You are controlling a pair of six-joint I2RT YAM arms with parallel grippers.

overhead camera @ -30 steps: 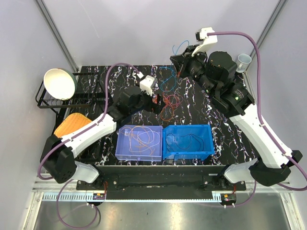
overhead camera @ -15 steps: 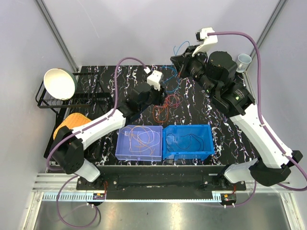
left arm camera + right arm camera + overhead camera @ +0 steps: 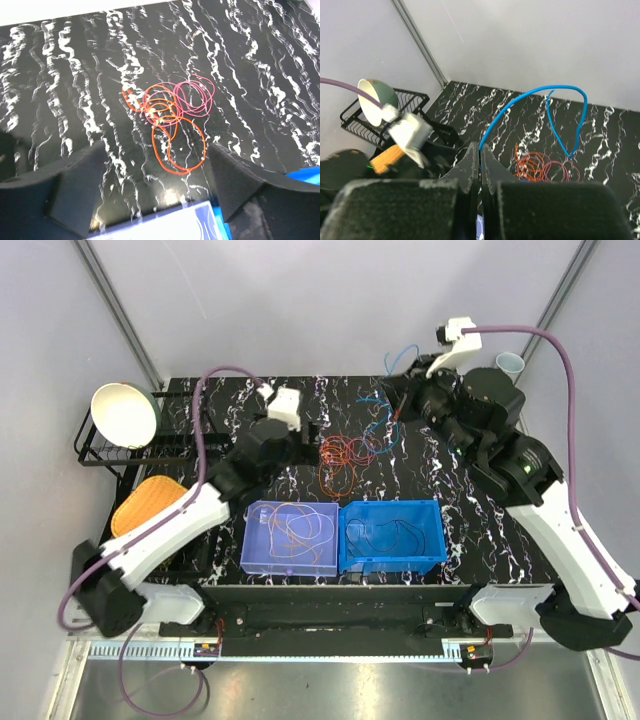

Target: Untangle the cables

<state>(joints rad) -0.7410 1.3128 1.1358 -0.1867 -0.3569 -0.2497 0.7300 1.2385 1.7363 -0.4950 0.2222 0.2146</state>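
Note:
A tangle of orange cable coils (image 3: 340, 455) and pink-red cable coils lies on the black marbled table (image 3: 220, 390). In the left wrist view the orange coils (image 3: 177, 145) and pink-red coils (image 3: 196, 94) lie ahead of my left gripper (image 3: 157, 192), which is open and empty. My left gripper (image 3: 312, 438) hovers just left of the tangle. My right gripper (image 3: 398, 403) is shut on a blue cable (image 3: 535, 97) and holds it above the table. The blue cable loops up from the shut fingertips (image 3: 472, 157) and hangs down towards the tangle (image 3: 535, 167).
A light purple bin (image 3: 246, 540) holding pale and orange wires and a blue bin (image 3: 395, 561) holding a dark wire stand at the near edge. A dish rack (image 3: 100, 452) with a white bowl (image 3: 125, 415) and an orange item (image 3: 145, 500) are at the left. A cup (image 3: 508, 365) is at the far right.
My left gripper has drawn back to the left, away from the tangle. My right gripper has moved right with the blue cable in it.

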